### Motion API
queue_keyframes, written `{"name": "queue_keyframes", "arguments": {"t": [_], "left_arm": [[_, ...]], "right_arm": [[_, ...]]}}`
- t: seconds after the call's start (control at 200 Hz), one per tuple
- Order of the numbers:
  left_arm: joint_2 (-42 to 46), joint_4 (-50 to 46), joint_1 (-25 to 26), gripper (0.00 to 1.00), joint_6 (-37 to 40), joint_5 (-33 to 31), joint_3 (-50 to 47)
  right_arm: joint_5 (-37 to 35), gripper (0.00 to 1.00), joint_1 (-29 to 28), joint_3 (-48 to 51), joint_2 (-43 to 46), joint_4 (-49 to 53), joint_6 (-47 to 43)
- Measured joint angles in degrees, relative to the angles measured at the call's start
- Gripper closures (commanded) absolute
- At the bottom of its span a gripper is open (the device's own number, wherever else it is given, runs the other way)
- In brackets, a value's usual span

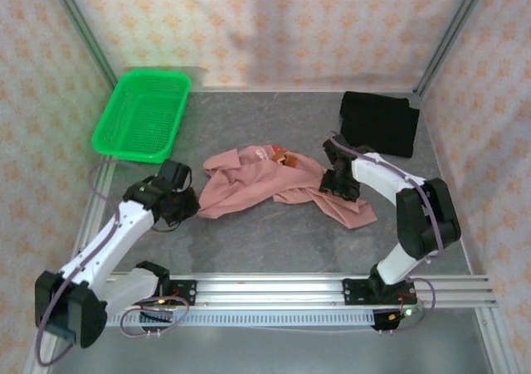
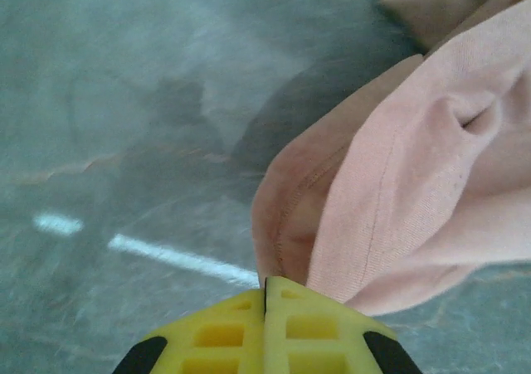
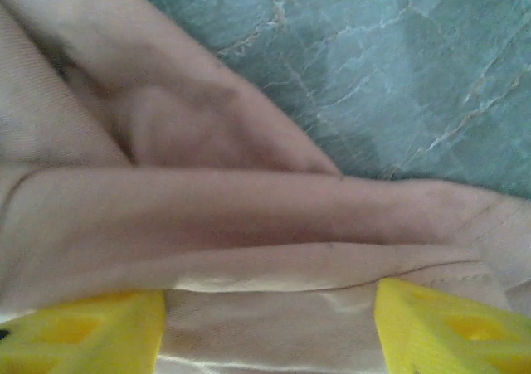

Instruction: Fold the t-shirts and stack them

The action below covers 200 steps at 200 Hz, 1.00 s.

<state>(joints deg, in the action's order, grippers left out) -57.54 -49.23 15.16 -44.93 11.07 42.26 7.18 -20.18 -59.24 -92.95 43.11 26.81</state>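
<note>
The salmon-pink t-shirt (image 1: 265,179) lies crumpled mid-table, its small orange and dark graphic (image 1: 282,157) facing up at the back edge. The black t-shirt (image 1: 380,121) rests folded at the back right. My left gripper (image 1: 189,198) sits at the pink shirt's left edge; in the left wrist view its yellow fingers (image 2: 299,332) are pressed together, and the gripper (image 2: 265,284) pinches the shirt's stitched hem (image 2: 286,225). My right gripper (image 1: 336,179) hangs low over the shirt's right part. It stands open (image 3: 270,295), with pink cloth (image 3: 249,216) bunched between the wide-spread fingers.
A green mesh basket (image 1: 133,155) stands at the back left. Patterned walls close in the back and both sides. Bare grey tabletop (image 1: 274,233) lies between the shirt and the rail at the near edge.
</note>
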Motion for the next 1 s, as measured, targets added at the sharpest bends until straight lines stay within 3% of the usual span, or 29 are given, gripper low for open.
{"name": "queue_keyframes", "arguments": {"t": [0.115,0.25,0.305,0.395,0.56,0.851,1.001], "left_arm": [[5.7,-1.5,-1.2,1.00,-5.6,-1.8,-5.3],[8.5,-2.3,-1.3,1.00,-9.8,-2.7,-7.6],[9.5,-3.1,-1.3,0.90,-11.1,-3.3,-7.9],[12.8,-4.7,-1.3,0.64,-13.4,-5.2,-8.2],[16.9,-4.5,-1.4,0.45,-16.3,-5.0,-9.6],[10.0,0.2,-1.4,0.45,-19.6,6.8,-11.4],[8.3,0.2,-1.4,0.47,-19.8,10.5,-12.3]], "right_arm": [[-2.0,0.58,0.0,0.0,-1.6,-0.4,1.2],[-3.7,0.61,0.0,-0.1,-3.6,-0.5,1.9],[-4.3,0.61,0.0,-0.2,-3.6,-0.5,2.0],[-4.9,0.59,0.0,-0.7,-3.6,-0.5,2.0],[-4.9,0.50,0.0,-0.8,-2.7,-0.5,1.9],[-2.8,0.21,0.0,-0.8,1.2,-0.5,0.2],[0.1,0.13,0.0,-0.8,4.9,-1.7,-2.6]]}}
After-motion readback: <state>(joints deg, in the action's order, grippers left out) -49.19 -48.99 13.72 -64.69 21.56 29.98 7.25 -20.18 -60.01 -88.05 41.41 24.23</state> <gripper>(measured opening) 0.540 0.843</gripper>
